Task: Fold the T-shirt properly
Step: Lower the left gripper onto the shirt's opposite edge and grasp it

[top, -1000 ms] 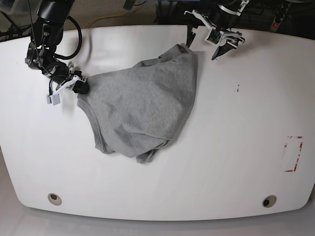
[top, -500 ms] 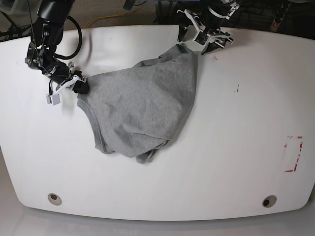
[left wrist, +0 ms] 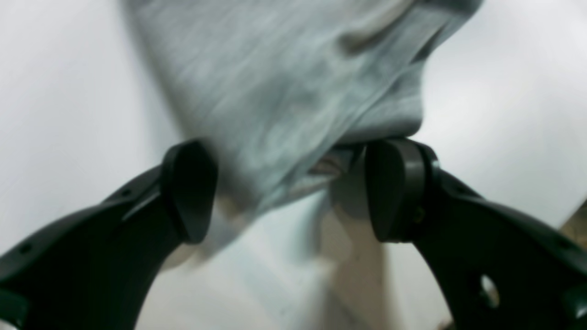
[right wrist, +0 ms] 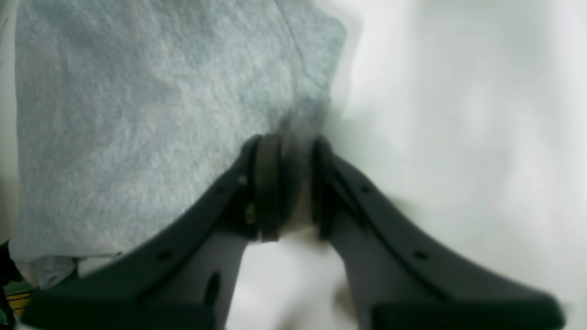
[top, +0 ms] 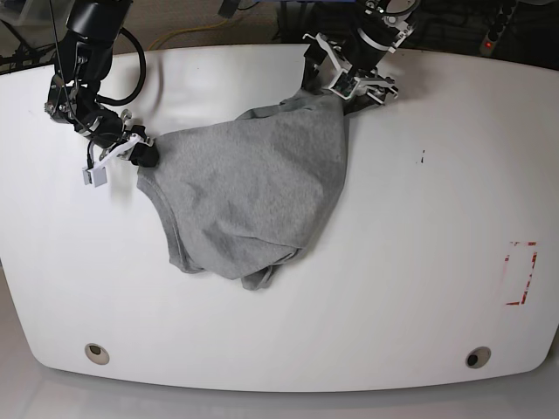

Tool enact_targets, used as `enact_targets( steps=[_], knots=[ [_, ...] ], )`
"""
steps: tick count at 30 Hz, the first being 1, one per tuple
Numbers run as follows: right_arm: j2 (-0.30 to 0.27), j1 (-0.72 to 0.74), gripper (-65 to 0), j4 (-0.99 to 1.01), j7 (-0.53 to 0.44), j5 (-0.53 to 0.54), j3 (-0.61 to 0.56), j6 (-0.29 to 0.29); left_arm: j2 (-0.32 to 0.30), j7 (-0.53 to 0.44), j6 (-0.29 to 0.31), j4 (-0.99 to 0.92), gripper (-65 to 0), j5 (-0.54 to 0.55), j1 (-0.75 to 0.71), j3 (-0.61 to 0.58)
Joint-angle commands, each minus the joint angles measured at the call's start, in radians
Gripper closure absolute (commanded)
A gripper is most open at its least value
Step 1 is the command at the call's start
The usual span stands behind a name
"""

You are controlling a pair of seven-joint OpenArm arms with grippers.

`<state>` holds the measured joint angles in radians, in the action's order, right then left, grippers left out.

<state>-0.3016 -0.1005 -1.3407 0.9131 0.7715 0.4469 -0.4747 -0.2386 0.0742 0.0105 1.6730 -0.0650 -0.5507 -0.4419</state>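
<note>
The right gripper (right wrist: pixel 291 192) pinches the left edge of the T-shirt (top: pixel 253 188), jaws pressed on the cloth. The left gripper (left wrist: pixel 289 190) stands spread astride the shirt's far corner. The shirt lies crumpled on the white table (top: pixel 419 262).

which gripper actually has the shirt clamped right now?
The right gripper: shut on an edge of the T-shirt. The left gripper is open, jaws straddling the far corner.
</note>
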Motion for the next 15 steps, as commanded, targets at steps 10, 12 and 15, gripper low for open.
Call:
enact_targets(
  steps=[10, 12, 15],
  knots=[
    [-0.014, 0.003, -10.1, -0.015, 0.019, -0.011, 0.002, 0.004, -0.006, 0.054, -0.004, -0.041, -0.6, -0.022, 0.005, -0.007],
    [-0.014, 0.002, -10.1, -0.044, 0.019, -0.011, 0.007, 0.004, -0.009, 0.054, -0.004, -0.037, -0.3, -0.02, 0.002, -0.007],
    [-0.014, -0.018, -10.1, -0.105, 0.019, -0.011, 0.008, 0.006, -0.021, 0.054, -0.004, 0.014, -0.3, -0.02, -0.016, 0.005]
  ],
)
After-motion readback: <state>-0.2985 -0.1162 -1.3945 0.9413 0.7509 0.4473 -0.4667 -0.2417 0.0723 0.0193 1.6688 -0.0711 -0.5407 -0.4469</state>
